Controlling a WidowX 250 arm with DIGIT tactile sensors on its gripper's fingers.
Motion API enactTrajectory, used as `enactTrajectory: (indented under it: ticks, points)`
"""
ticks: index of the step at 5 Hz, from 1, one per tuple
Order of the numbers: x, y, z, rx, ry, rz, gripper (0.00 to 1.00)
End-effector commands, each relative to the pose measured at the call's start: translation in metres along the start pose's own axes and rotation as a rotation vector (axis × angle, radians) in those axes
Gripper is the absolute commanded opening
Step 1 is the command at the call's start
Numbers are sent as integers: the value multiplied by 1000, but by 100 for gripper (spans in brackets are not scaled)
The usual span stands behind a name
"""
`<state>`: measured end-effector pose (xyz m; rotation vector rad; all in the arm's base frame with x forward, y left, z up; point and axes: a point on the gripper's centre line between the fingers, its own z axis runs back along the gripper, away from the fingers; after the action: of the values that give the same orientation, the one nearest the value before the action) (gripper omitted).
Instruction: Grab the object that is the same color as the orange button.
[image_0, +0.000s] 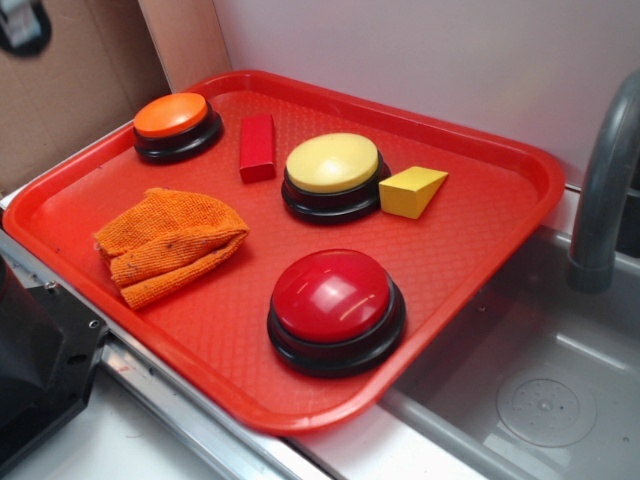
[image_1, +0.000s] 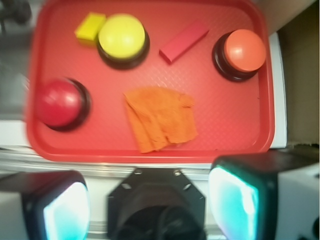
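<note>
Everything I need sits on the red tray (image_0: 505, 215), laid out as a colour puzzle: three buttons and three loose things, well apart from each other except the yellow wedge, which sits right up against the yellow button. The orange button (image_0: 172, 116) stands at the tray's far left corner in the exterior view, and the only thing matching it is the cloth (image_0: 168, 244), lying crumpled and folded over on itself near the tray's front left edge, nothing touching it. The red block (image_0: 257, 147) lies between the orange button and the yellow button (image_0: 332, 163), the yellow wedge (image_0: 411, 190) just beside the yellow one, and the red button (image_0: 332, 297) nearer the front (decoys, I judge). From the wrist view my hand (image_1: 150, 200) hangs high and back from the tray, off its near edge, looking down; its two fingers (image_1: 234, 197) stand wide apart with nothing between them. The cloth (image_1: 161, 119) shows just ahead of the hand, roughly centred, so I reckon I must go forward and down.
</note>
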<state>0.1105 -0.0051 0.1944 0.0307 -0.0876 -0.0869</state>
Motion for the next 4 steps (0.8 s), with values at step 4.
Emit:
enactTrajectory:
  ticks: [4]
  points:
    - [22, 57, -129, 133, 79, -6, 100]
